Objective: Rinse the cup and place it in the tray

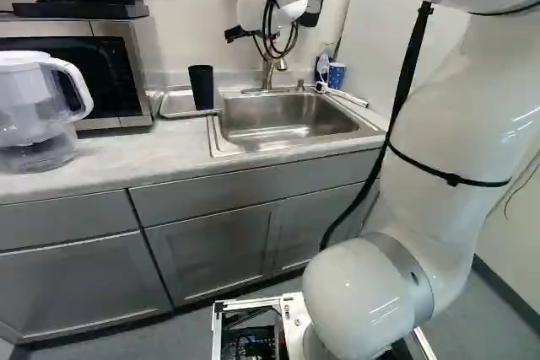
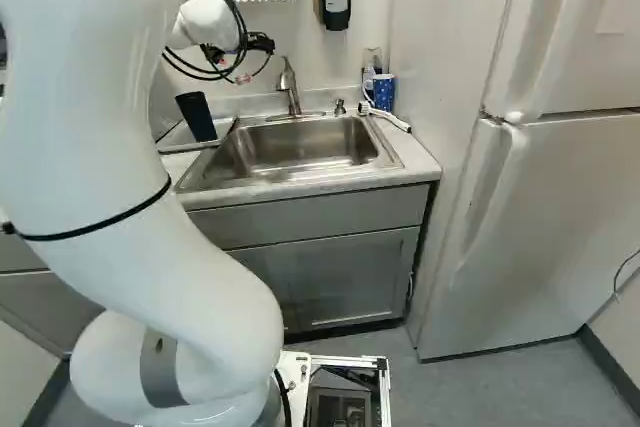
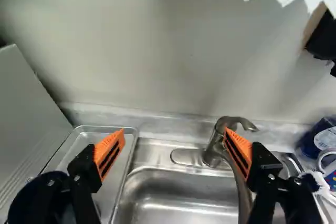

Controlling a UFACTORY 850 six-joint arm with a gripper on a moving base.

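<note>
A black tumbler (image 1: 202,88), likely the cup to be rinsed, stands upright in a shallow metal tray (image 1: 175,104) at the upper left of the left base view. It looks light and stiff, probably plastic and hard to break, though its smooth side could turn slippery when wet. The best hold is probably around the middle of its side, keeping the mouth free for water. The gripper (image 3: 175,132) has its orange-padded fingers spread wide, with nothing clamped; the curved faucet (image 1: 267,76) rises near one finger. Whether the tumbler is rinsed cannot be told. The steel sink (image 1: 283,115) beside the tray is set into a pale, hard counter (image 1: 126,156). A microwave (image 1: 124,86) and a clear pitcher (image 1: 29,107) fill the upper left; a spotted blue cup (image 2: 384,92) sits beyond the sink, and a white refrigerator (image 2: 560,217) takes up the right of the right base view.
</note>
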